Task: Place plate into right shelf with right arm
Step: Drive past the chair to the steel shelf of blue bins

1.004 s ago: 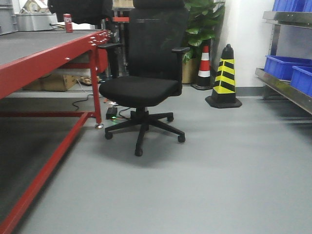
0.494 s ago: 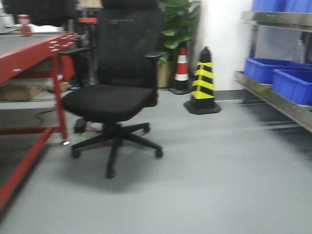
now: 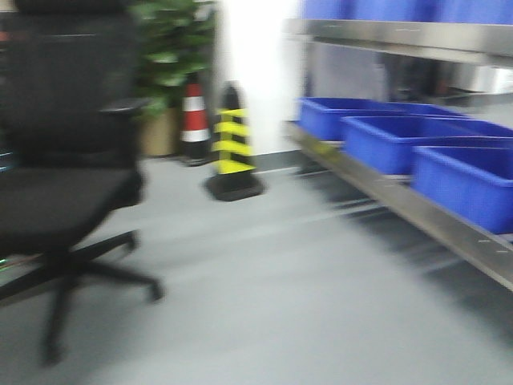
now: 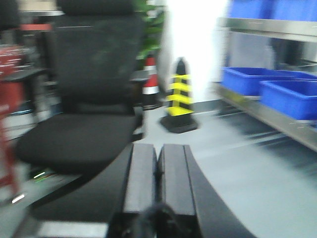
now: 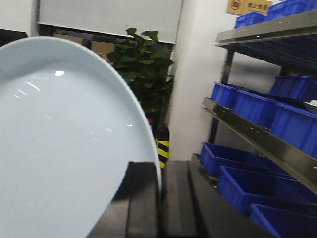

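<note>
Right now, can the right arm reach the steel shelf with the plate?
Probably not yet: the plate is gripped, but the shelf stands off to the right, and blue bins fill the tiers in view.

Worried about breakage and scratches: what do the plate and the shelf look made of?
The plate looks like glazed ceramic, maybe melamine: pale, smooth, with small bright glints. The shelf looks like stainless steel: grey, shiny front rail.
</note>
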Controlling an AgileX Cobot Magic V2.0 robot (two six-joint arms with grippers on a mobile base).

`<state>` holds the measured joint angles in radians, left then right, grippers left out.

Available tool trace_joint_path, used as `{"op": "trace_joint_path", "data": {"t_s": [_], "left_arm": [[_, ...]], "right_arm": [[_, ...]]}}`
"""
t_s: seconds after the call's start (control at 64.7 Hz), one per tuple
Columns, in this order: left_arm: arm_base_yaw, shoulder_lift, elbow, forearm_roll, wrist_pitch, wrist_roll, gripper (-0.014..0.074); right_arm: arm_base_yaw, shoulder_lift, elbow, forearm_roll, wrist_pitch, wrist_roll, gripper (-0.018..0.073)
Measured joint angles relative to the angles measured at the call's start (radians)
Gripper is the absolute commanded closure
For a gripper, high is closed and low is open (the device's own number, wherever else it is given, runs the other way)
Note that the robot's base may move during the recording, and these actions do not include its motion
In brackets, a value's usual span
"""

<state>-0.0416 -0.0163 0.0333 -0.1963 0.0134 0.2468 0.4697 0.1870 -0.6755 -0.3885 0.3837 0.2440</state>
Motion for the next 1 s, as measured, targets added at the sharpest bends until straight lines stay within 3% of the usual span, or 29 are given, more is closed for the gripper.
{"op": "trace_joint_path", "data": {"t_s": [1.004], "left_arm": [[0.0,0.0,0.0,0.0,0.0,0.0,0.0643]], "right_arm": [[0.0,0.0,0.0,0.0,0.0,0.0,0.0507]]}}
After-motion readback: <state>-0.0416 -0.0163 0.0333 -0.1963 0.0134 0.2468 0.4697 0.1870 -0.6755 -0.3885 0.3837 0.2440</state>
